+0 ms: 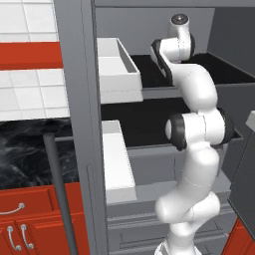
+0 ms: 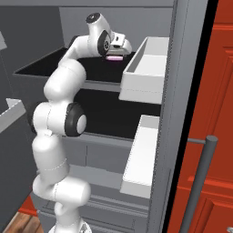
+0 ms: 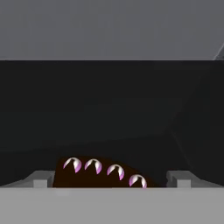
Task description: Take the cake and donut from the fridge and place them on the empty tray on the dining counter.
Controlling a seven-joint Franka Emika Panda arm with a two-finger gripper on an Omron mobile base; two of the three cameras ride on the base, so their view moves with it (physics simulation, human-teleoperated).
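Observation:
The fridge [image 1: 74,99] stands open, with black shelves inside. My gripper [image 2: 116,50] reaches over the upper shelf [image 1: 149,64]. A dark brown cake [image 3: 103,173] with pink-white dollops on top lies low between my two fingertips [image 3: 41,181], which stand far apart on either side of it. From the right base view the cake [image 2: 114,58] shows as a pink strip just under the hand. The gripper [image 3: 111,181] is open and not closed on the cake. The donut, the tray and the dining counter are out of view.
White door bins [image 1: 117,64] hang on the left door and others [image 2: 145,68] on the right door, close beside the arm. A lower black shelf [image 1: 144,124] lies beneath. Red cabinets [image 1: 30,214] and a black worktop [image 1: 25,149] stand left of the fridge.

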